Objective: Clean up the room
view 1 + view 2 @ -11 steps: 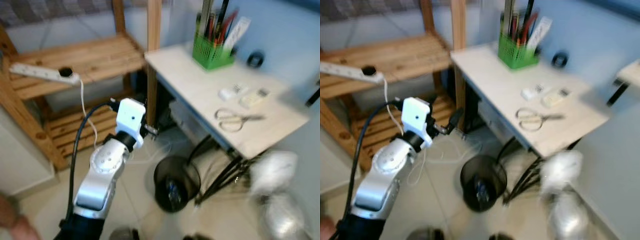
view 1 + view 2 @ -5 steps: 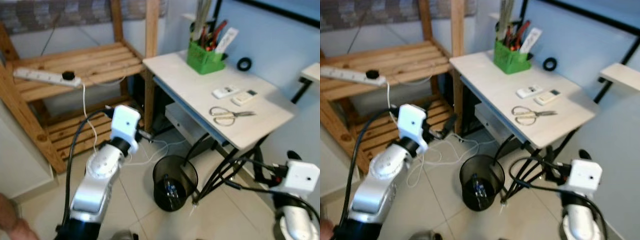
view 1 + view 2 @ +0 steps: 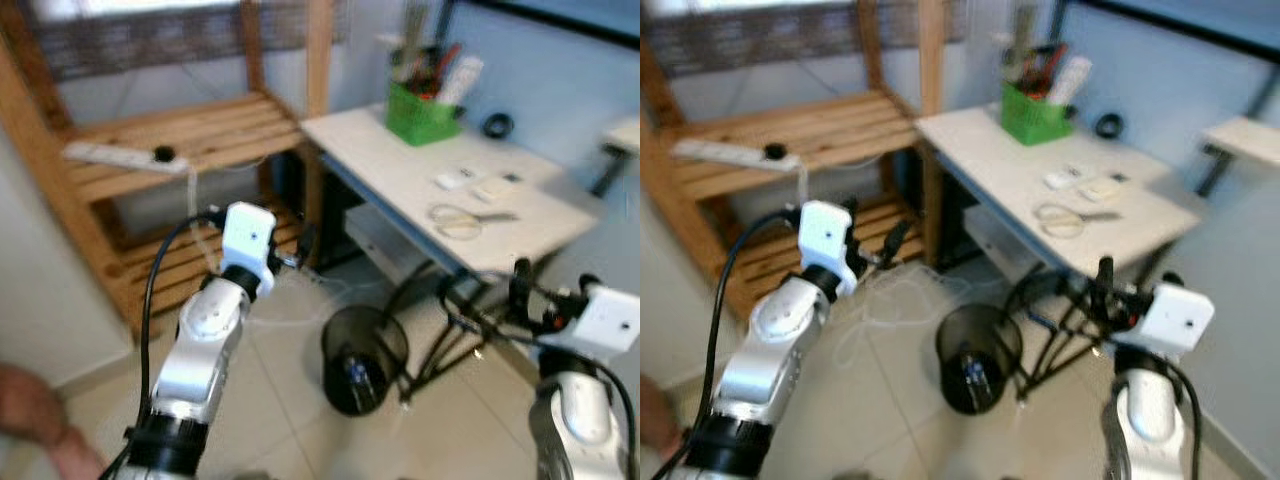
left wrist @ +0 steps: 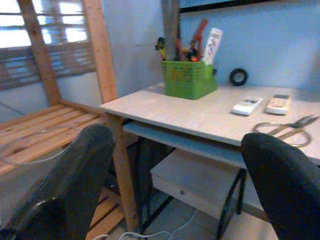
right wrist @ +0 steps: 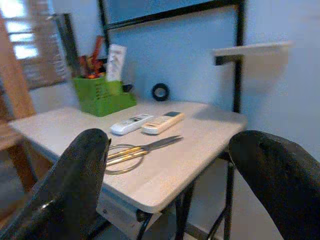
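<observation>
**Scissors and remotes on the pale bench, both end effectors raised and spread**

Scissors with pale looped handles and steel blades (image 5: pixel 134 150) lay flat on the light wooden bench (image 3: pixel 400 175), near its front edge. Just behind them I saw two small white remote controls (image 5: pixel 147 122) lying side by side, close together. A green plastic mesh pen holder (image 4: pixel 188 78), stuffed with pens and a white ruler-like strip, stood upright at the back of the bench by the blue wall, and a black roll of tape (image 4: pixel 238 76) sat near the wall, beside the holder.

My left end effector (image 3: pixel 296 250) was held up in front of the wooden slatted shelf unit (image 3: pixel 190 135), fingers (image 4: pixel 75 185) spread apart and gripping nothing; through its wrist camera I looked across at the bench from the shelf side. My right end effector (image 3: pixel 520 290) hovered higher than the bench top, its fingers (image 5: pixel 75 185) likewise parted and empty, and its wrist camera faced the scissors and remotes from the front edge of the bench.

On the tiled floor under the bench stood a round black mesh waste bin (image 3: pixel 365 345) with some small item inside that I could not identify. A white power strip (image 3: pixel 125 155) rested on the upper wooden shelf, its cable hanging down.
</observation>
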Robot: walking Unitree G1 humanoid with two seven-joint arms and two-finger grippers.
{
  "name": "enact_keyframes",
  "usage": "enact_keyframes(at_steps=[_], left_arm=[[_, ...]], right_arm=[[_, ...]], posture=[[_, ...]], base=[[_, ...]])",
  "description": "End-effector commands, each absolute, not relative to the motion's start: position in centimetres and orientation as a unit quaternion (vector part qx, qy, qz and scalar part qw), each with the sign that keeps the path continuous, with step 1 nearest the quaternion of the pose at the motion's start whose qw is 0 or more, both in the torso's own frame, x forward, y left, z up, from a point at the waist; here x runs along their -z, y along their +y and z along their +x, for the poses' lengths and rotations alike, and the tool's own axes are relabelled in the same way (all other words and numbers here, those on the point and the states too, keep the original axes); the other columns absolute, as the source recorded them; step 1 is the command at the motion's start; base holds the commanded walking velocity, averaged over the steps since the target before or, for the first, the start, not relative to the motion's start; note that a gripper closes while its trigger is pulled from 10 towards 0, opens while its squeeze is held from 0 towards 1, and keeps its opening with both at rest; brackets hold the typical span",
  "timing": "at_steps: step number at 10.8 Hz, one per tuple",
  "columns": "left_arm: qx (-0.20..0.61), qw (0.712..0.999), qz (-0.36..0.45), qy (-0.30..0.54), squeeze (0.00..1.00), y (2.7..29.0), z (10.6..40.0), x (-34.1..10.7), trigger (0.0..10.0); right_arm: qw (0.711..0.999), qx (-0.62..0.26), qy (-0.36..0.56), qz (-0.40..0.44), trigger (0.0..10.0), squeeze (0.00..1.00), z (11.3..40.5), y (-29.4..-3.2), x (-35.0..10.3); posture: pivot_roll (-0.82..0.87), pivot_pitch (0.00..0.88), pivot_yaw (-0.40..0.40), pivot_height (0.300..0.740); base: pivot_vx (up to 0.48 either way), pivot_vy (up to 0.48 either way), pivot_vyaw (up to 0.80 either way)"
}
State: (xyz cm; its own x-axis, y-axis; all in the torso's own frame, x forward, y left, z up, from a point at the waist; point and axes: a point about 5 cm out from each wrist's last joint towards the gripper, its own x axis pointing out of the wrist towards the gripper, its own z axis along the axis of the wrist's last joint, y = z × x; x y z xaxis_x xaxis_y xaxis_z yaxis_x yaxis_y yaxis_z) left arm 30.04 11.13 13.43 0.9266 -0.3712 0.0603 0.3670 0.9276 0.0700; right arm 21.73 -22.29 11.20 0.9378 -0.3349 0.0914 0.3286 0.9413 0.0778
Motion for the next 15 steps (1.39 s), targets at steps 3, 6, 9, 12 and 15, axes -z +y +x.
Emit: enact_keyframes(at_steps=[3, 6, 9, 12, 15], left_arm=[[0.186, 0.981, 0.035, -0.045, 0.0, 10.4, 31.1, -13.9, 10.0], [0.19, 0.98, 0.032, -0.044, 0.0, 10.2, 31.1, -13.6, 10.0], [0.205, 0.978, 0.031, -0.023, 0.0, 10.7, 30.3, -12.4, 10.0], [0.205, 0.977, -0.024, 0.057, 0.0, 13.5, 27.6, -8.1, 10.0], [0.237, 0.971, -0.005, 0.015, 0.0, 11.8, 29.3, -10.1, 10.0]], right_arm=[[0.986, 0.161, -0.019, 0.043, 10.0, 0.0, 22.3, -21.6, -10.2], [0.99, 0.14, -0.011, 0.014, 10.0, 0.0, 22.4, -21.0, -10.1], [0.99, 0.14, 0.003, 0.01, 10.0, 0.0, 21.8, -21.1, -9.4], [0.981, 0.179, 0.037, -0.061, 10.0, 0.0, 19.1, -23.2, -7.3], [0.982, 0.174, 0.044, -0.064, 10.0, 0.04, 19.4, -23.2, -6.7]], posture=[[-0.01, 0.0, 0.043, 0.736], [-0.01, 0.0, 0.042, 0.736], [-0.01, 0.0, 0.043, 0.736], [-0.01, 0.0, 0.041, 0.736], [-0.02, 0.0, 0.041, 0.736]], base=[[0.0, 0.0, 0.0], [0.0, 0.0, 0.0], [0.0, 0.0, -0.77], [0.0, 0.0, -0.76], [0.0, -0.16, -0.76]])
